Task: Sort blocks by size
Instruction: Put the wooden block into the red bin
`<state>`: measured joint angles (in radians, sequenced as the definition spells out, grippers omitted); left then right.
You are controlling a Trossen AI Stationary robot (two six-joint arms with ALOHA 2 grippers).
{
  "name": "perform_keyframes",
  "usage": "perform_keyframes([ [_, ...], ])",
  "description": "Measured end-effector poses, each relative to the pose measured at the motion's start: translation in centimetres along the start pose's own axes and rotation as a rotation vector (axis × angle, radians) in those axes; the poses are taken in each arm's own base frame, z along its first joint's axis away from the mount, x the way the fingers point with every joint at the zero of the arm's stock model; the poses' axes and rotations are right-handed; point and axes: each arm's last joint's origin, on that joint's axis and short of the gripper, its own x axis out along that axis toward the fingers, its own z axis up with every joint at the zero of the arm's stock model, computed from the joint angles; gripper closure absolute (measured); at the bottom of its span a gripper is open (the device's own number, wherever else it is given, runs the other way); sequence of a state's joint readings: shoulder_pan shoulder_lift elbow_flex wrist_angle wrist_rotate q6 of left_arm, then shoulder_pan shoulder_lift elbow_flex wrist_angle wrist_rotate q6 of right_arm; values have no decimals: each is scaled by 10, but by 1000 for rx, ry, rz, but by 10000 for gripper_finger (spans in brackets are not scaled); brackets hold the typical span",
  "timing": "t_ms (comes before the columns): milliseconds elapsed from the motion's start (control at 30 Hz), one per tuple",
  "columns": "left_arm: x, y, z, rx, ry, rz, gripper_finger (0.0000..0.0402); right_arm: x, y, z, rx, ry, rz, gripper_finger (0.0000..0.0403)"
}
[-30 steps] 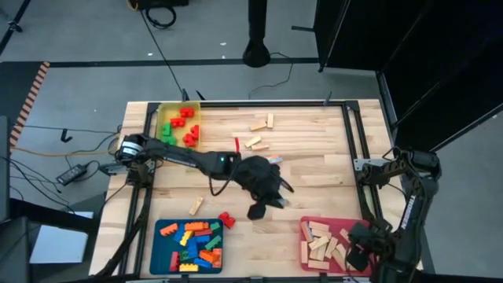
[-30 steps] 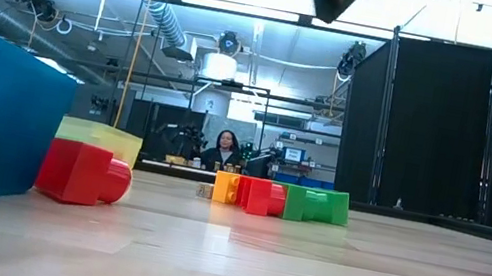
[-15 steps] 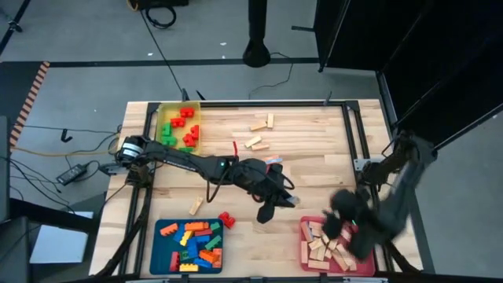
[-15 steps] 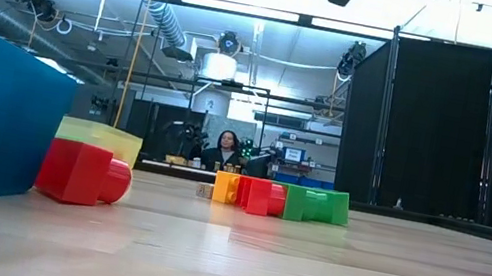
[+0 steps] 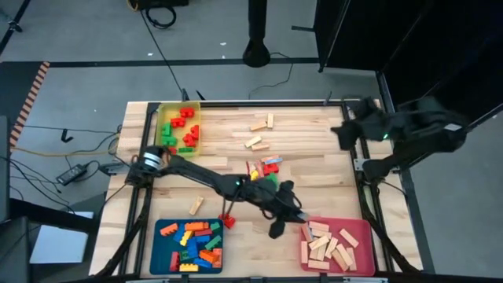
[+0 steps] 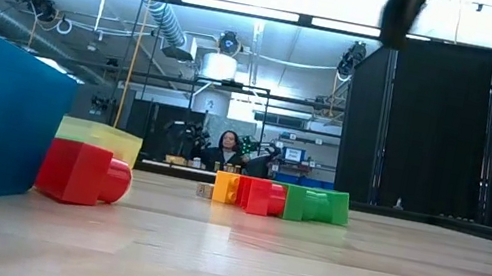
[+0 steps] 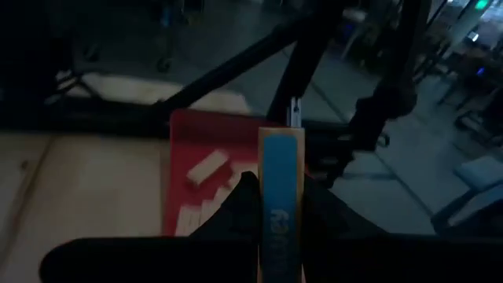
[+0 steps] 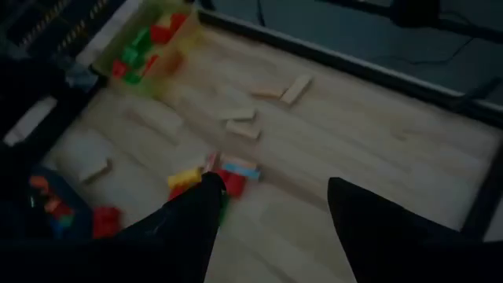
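Note:
My left gripper (image 5: 277, 228) hangs by the pink tray's (image 5: 369, 228) left edge, shut on a narrow bar (image 7: 280, 169) with a blue-looking face and pale edges. My right gripper (image 5: 346, 135) is open and empty, high over the table's far right. A cluster of red, yellow and green bricks (image 5: 263, 169) lies mid-table and also shows in the low view (image 6: 281, 200). A red brick (image 5: 226, 220) lies near the blue tray (image 5: 161, 236). Pale wooden bars (image 5: 263, 123) lie at the far middle, and one (image 5: 195, 206) lies at the near left. My left gripper pinches the bar between its two fingers (image 7: 244, 208), one on each long side (image 7: 267, 212). The bar runs along the fingers and sticks out forward past their tips. It is lifted clear, and its free end (image 7: 281, 137) is over the pink tray (image 7: 185, 130).
A yellow tray (image 5: 161, 118) at the far left holds red and green bricks. The blue tray at the near left holds mixed bricks. The pink tray at the near right holds several wooden bars (image 5: 330, 244). A dark frame rail (image 5: 357, 173) runs along the table's right side.
My left gripper has gone from the brick cluster in the middle toward the near right, up to the pink tray; the cluster it covered now shows. My right arm has swung up from over the pink tray toward the table's far right corner.

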<state>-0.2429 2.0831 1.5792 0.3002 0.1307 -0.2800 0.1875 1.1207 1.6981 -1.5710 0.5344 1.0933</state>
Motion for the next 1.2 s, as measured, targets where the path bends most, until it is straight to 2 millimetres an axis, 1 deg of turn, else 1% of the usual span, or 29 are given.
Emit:
perform_keyframes([
  [67,14,-3,-2,8,-27,-17,355,-5,-11,4,-3,-22,0,156],
  [133,29,-5,-5,24,-34,-33,355,-9,-17,5,-20,-35,0,156],
  [233,55,-6,-16,38,-4,-69,355,-10,-20,6,-51,-42,-5,156],
  [333,76,-5,-22,26,20,-72,351,-7,-17,7,-99,-36,-14,156],
  [400,85,-3,-22,32,24,-68,320,-4,-13,6,-131,-28,-21,156],
  [533,95,-1,-25,119,84,-54,223,2,-7,6,-169,-1,-29,157],
  [600,95,-3,-19,142,96,-52,177,5,-3,5,-187,22,-27,158],
  [667,94,-4,-9,163,79,-52,138,9,1,5,-204,51,-21,158],
  [733,88,-4,4,147,125,-35,112,11,3,4,-225,75,-10,158],
  [800,77,0,21,137,216,-1,102,11,4,3,-245,97,6,158],
  [867,54,3,42,179,290,35,105,10,4,2,-263,124,31,158],
  [900,36,4,55,198,337,72,109,8,3,1,-265,133,49,158],
  [933,14,3,71,224,378,114,114,6,2,0,-269,146,68,158],
  [1000,-37,1,105,275,460,188,125,-1,-1,-3,-276,167,116,158],
  [1067,-84,1,126,293,557,245,133,-8,-5,-6,-291,173,158,158],
  [1133,-121,4,128,271,699,310,139,-13,-8,-9,-290,176,191,158],
  [1167,-135,7,126,228,748,351,141,-16,-9,-10,-289,177,206,158],
  [1200,-143,9,120,175,783,388,142,-18,-10,-11,-285,179,217,158],
])
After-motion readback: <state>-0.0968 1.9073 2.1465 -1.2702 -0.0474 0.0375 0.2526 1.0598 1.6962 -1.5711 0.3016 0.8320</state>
